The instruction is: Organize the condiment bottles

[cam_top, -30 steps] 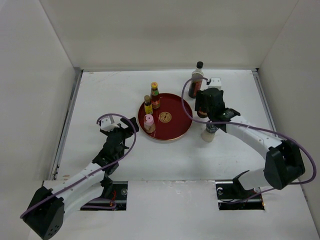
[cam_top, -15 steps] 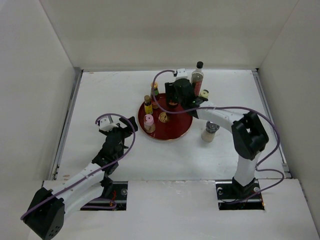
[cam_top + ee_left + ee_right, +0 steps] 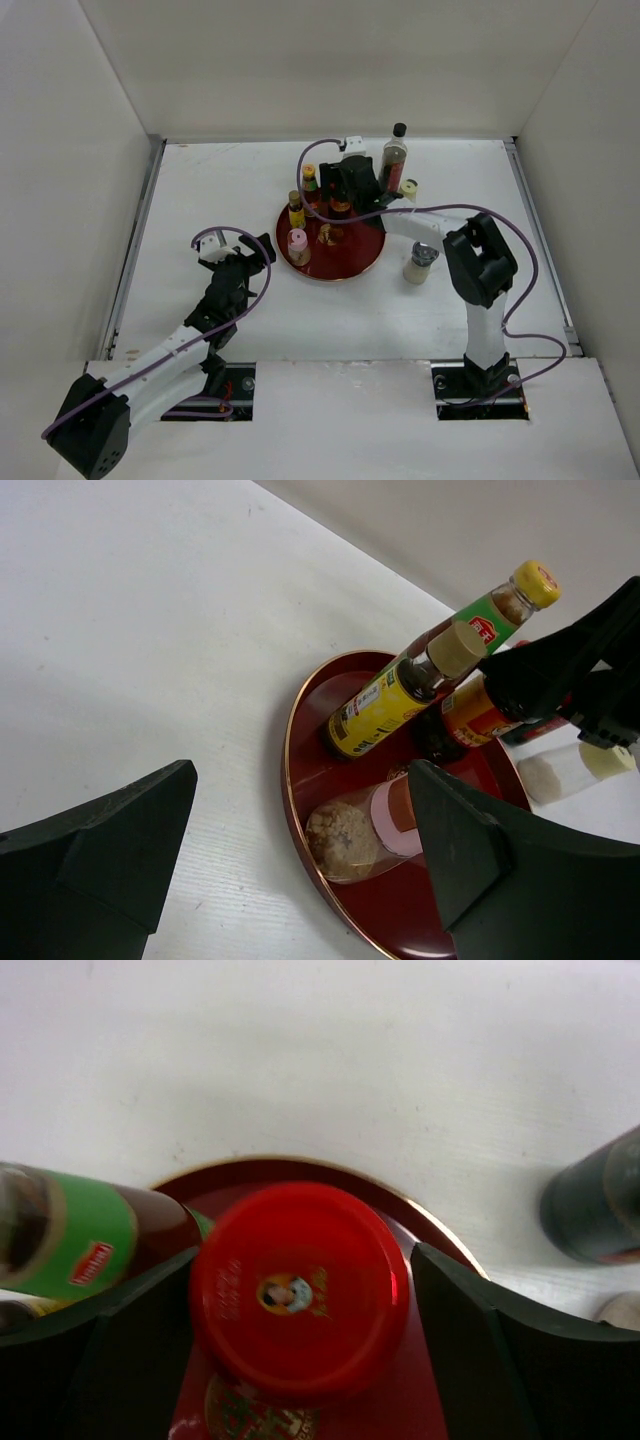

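Observation:
My right gripper (image 3: 342, 200) is open around the red-lidded jar (image 3: 298, 1285), which stands at the back of the round red tray (image 3: 352, 252). The orange-capped brown bottle (image 3: 309, 180), the small yellow bottle (image 3: 296, 211) and the pink-capped jar (image 3: 298, 245) stand on the tray's left side. The tall dark black-capped bottle (image 3: 395, 158) stands behind the tray on the table, with a small pale-topped jar (image 3: 408, 187) beside it. A grey-lidded cream jar (image 3: 420, 263) stands right of the tray. My left gripper (image 3: 246, 262) is open and empty, left of the tray.
White walls close the table at the back and both sides. In the left wrist view the tray rim (image 3: 292, 770) lies between my open fingers, with the pink-capped jar (image 3: 365, 825) just beyond. The tray's middle and right side are bare.
My right gripper has carried the red-lidded jar left from the table right of the tray to the tray's back part. The left arm has not moved.

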